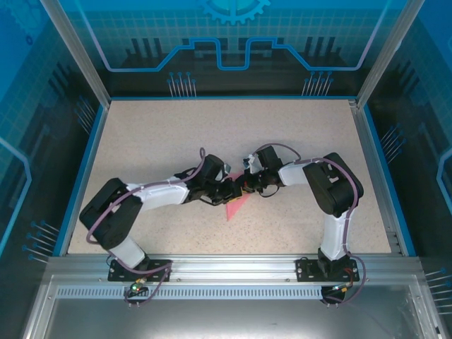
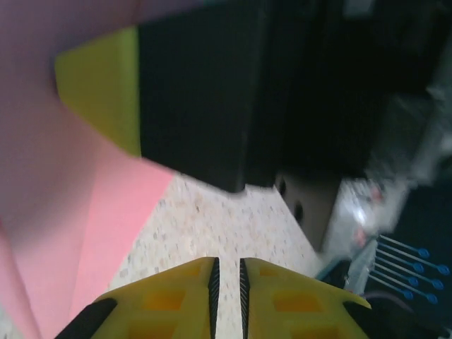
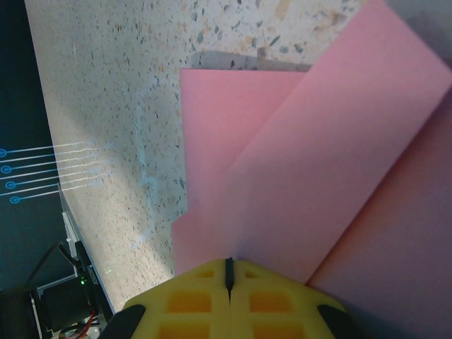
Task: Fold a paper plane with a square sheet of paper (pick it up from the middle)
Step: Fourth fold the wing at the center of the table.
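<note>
One square sheet of paper (image 3: 318, 176), mid-fold, clamped in right fingers (image 3: 212, 282); left fingers (image 2: 198, 289) barely apart, empty; next: flatten crease.

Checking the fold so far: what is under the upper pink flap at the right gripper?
Under the upper flap of the square sheet of paper shows a lower layer of the same sheet, over the speckled table. The table beneath that layer is covered.

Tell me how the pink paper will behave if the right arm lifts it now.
Probably floppy: the square sheet of paper looks thin, one folded flap raised off the table at the right fingers. Likely very light, so a push may slide or buckle it. Where folded, it should be slightly stiffer.
</note>
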`<state>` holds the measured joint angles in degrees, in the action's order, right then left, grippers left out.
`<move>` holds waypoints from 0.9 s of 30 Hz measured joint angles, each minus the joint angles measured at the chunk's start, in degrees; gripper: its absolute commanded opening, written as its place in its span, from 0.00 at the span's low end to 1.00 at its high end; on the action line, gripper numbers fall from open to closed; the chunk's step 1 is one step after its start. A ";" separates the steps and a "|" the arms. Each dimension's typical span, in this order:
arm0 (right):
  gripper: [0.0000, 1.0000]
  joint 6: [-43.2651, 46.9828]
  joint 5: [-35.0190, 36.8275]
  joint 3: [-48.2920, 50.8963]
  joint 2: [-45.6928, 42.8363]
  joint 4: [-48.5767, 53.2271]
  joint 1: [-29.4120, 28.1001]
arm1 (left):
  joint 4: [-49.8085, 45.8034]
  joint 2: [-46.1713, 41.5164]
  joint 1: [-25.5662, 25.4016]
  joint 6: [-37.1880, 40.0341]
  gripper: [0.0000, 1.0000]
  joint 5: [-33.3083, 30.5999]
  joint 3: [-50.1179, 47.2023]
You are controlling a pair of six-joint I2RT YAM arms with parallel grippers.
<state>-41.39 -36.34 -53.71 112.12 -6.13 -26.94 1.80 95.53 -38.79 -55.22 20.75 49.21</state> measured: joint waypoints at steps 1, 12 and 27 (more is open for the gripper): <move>0.02 -0.07 -0.02 0.00 0.00 -0.02 0.00 | 0.04 1.49 0.00 -0.15 0.16 -0.61 0.44; 0.02 -0.24 0.00 0.00 0.02 -0.04 0.00 | 4.55 6.45 0.50 -2.05 0.16 -1.40 -3.48; 0.03 -0.24 0.02 -0.24 0.04 0.33 0.00 | 2.71 -1.11 -0.20 1.60 0.18 3.13 -11.91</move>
<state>-41.63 -36.32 -53.95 112.16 -5.80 -26.94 4.51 94.41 -38.98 -53.63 23.88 37.30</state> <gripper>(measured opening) 0.041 0.182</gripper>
